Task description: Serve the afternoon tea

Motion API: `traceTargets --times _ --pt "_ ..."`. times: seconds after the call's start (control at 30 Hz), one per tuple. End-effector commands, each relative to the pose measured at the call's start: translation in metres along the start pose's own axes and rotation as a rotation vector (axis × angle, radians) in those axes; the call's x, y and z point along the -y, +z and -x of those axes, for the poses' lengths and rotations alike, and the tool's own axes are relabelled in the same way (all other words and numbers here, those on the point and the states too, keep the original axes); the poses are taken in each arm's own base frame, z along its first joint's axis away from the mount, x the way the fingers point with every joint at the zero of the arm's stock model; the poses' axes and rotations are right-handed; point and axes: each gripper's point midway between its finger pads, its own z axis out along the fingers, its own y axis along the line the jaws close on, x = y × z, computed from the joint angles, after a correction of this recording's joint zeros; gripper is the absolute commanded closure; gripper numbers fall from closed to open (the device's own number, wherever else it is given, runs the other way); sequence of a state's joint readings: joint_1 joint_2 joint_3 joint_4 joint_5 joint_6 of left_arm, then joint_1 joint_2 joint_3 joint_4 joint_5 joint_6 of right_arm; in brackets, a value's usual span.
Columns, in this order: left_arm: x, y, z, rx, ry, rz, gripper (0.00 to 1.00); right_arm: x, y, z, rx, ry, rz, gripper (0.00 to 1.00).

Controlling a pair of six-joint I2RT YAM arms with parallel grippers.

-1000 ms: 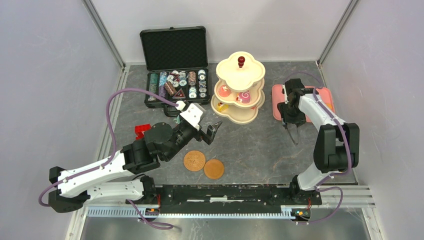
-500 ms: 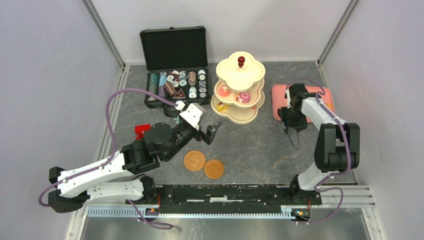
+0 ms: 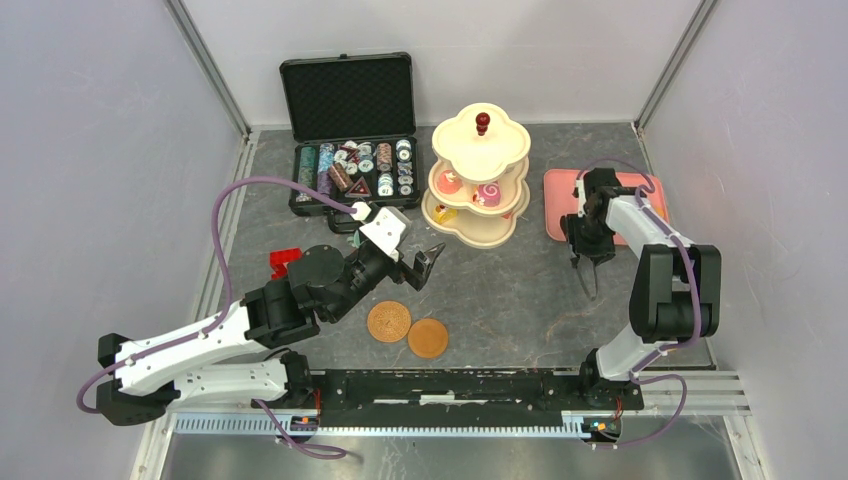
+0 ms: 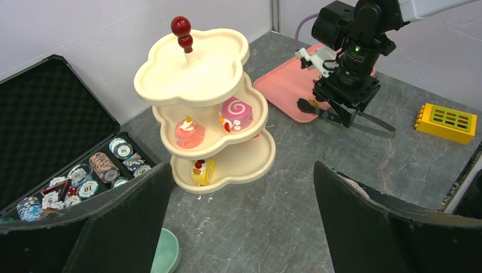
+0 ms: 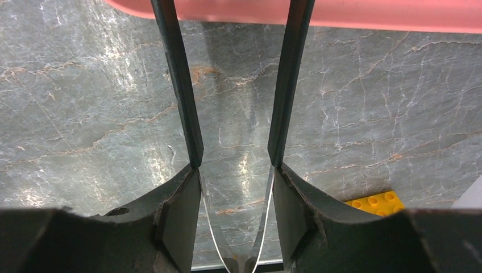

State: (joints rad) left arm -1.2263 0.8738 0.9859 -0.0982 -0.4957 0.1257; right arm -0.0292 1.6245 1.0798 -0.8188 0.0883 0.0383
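**A:** What has just changed?

**B:** Only the right hand [image 3: 584,248]. It has come down a touch toward the front edge of the bench [image 3: 500,290], at the front lip of the pink tray [image 3: 555,205], and has squeezed the tongs [image 3: 590,280] it grips a little. Their tips stand apart with a small orange-yellow item between them.

**A:** And the left hand [image 3: 420,262]?

**B:** It hasn't budged: spread wide and empty, between the saucers [image 3: 389,321] and the stand [image 3: 480,150].

**A:** What does that mean for the tea?

**B:** I'd say the serving has barely started, since no pastry is held in the tongs.

**A:** What's in the containers?

**B:** The stand sits mid-bench toward the back edge. Its top tier is bare; the middle holds a pink cake [image 4: 188,131] and a swirl roll [image 4: 236,112]; the bottom holds a yellow roll [image 4: 202,170]. What shows of the tray holds a small orange-yellow item. The saucers near the front edge are empty too. The case [image 3: 345,95] at the back left corner holds chips [image 3: 385,155]. A teal cup [image 4: 166,257] peeks from under the left hand; I can't see inside it.
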Motion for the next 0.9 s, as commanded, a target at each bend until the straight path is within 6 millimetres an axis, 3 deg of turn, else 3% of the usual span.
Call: traceTargets --times 0.0,0.27,0.53,0.87 --pt "0.0 -0.002 0.014 0.049 -0.049 0.001 0.0 0.005 0.002 0.0 -0.001 -0.005 -0.022 0.48" --pt "0.002 -0.001 0.012 0.045 -0.05 -0.004 0.0 0.002 0.006 -0.002 -0.007 -0.019 -0.004 0.6" --pt "0.002 0.0 0.011 0.042 -0.048 -0.001 0.0 0.01 -0.018 0.029 0.121 0.011 -0.037 0.81" --pt "-0.001 -0.002 0.013 0.046 -0.045 0.011 0.0 0.007 -0.037 0.044 0.23 0.049 -0.01 0.87"
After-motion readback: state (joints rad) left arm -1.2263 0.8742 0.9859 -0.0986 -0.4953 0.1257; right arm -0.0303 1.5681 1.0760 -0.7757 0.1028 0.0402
